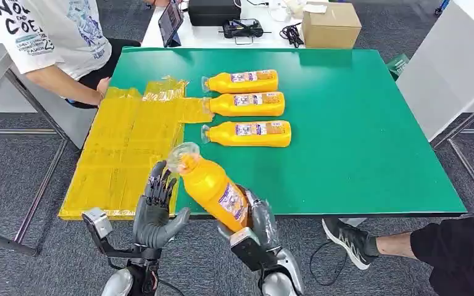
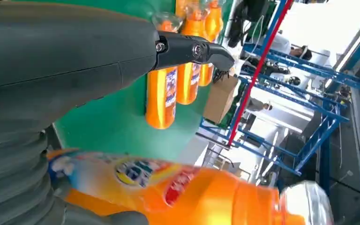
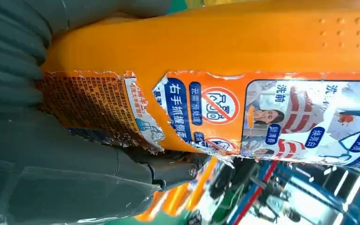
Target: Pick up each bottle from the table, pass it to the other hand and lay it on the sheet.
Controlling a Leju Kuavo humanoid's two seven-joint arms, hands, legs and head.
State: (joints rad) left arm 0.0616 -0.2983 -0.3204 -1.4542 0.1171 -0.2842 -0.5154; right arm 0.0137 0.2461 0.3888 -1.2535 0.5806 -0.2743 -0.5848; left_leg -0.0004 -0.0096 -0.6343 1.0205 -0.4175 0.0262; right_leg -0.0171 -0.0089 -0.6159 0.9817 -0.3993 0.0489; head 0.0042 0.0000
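Orange bottle is sitting gripped low in our right hand, raised over the table's near edge; our left hand is waiting beside it, fingers spread, empty. We are advising a firm left-hand wrap before releasing, sheet alongside.

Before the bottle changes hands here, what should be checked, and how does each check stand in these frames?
1. Right hand holds the lifted bottle by its lower body: ok.
2. Left hand is open beside the bottle's neck, fingers spread: ok.
3. Left hand has contact with the bottle: not ok, it looks apart from it.
4. Yellow sheet has bare space for laying a bottle down: ok.
5. Three bottles lying on the green table are away from the handover: ok.
6. A person's hand rests near the sheet's far corner: cannot tell if it will interfere.
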